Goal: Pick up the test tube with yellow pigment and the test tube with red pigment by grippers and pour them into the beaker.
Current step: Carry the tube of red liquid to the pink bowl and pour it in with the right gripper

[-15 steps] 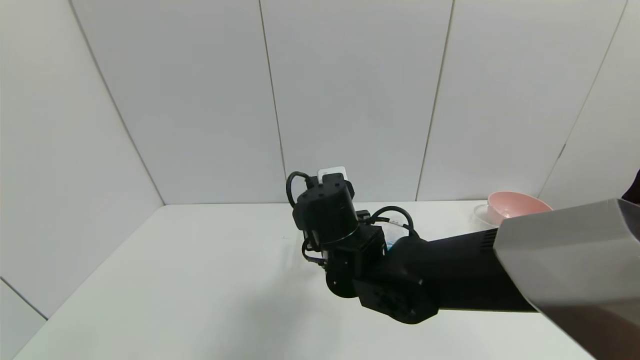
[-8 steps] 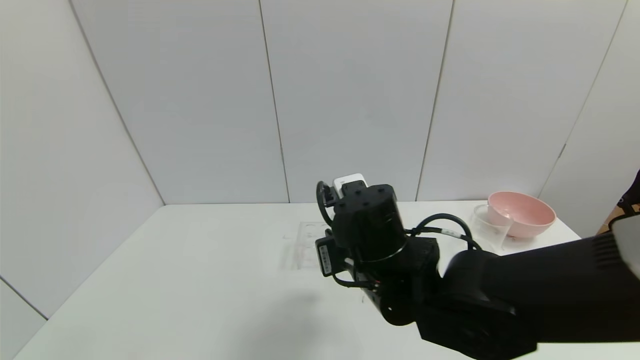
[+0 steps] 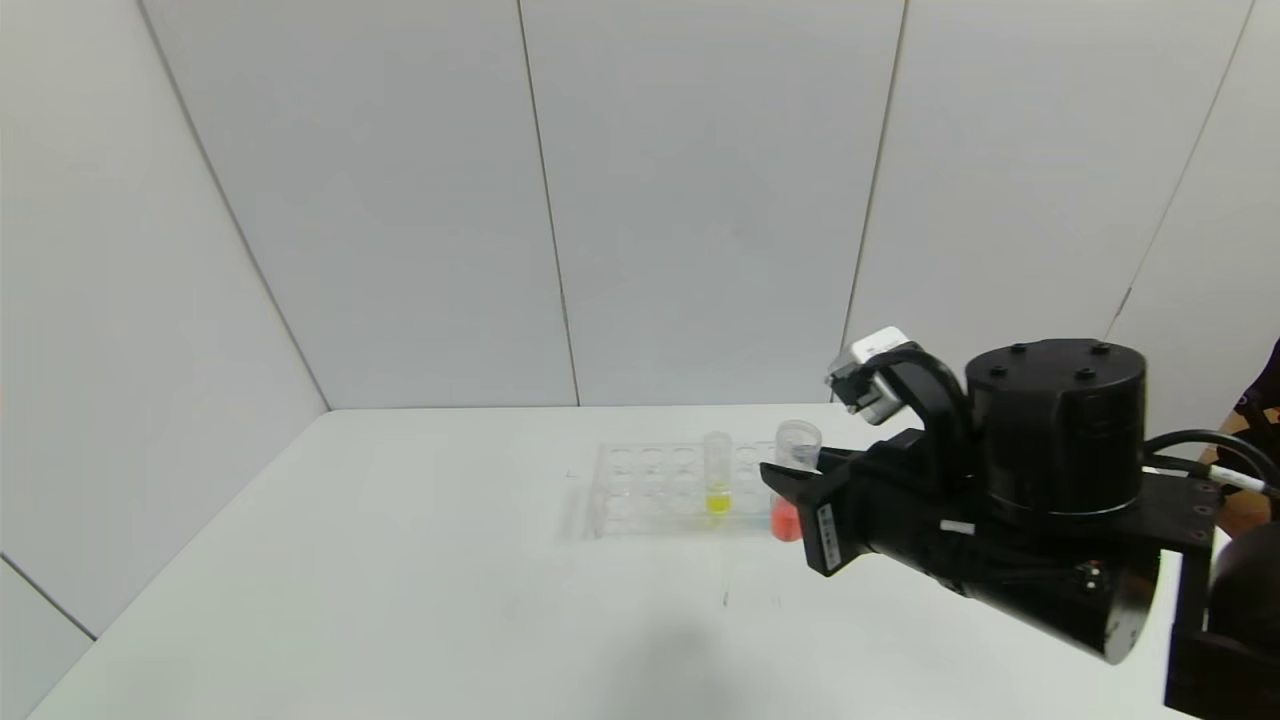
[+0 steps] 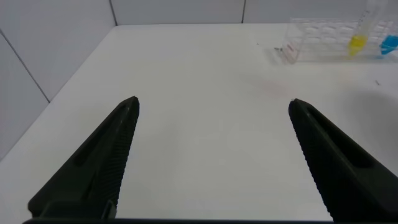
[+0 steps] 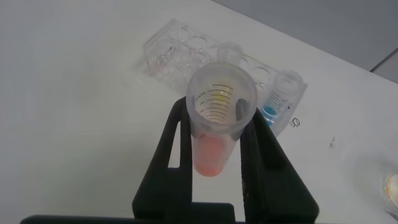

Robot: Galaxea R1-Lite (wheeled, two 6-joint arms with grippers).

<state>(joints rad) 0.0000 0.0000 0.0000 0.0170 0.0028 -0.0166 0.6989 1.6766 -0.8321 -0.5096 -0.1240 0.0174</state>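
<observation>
My right gripper [image 3: 795, 482] is shut on the test tube with red pigment [image 3: 785, 520], holding it upright just off the right end of a clear rack [image 3: 640, 490]. From the right wrist the red tube [image 5: 212, 134] sits clamped between both black fingers [image 5: 171, 143]. The test tube with yellow pigment [image 3: 717, 478] stands in the rack, left of the held tube. The beaker is hidden behind my right arm. My left gripper [image 4: 212, 101] hangs open over bare table, well short of the rack [image 4: 323, 37] and the yellow tube [image 4: 357, 38].
A tube with blue liquid [image 5: 277, 99] stands in the rack [image 5: 180, 53] right behind the held tube. The white table [image 3: 400, 560] is walled at the back and left. My bulky right arm [image 3: 1050, 500] fills the table's right side.
My right arm has swung from over the rack to the right, uncovering the rack and tubes. It now covers the pink bowl and the beaker seen earlier.
</observation>
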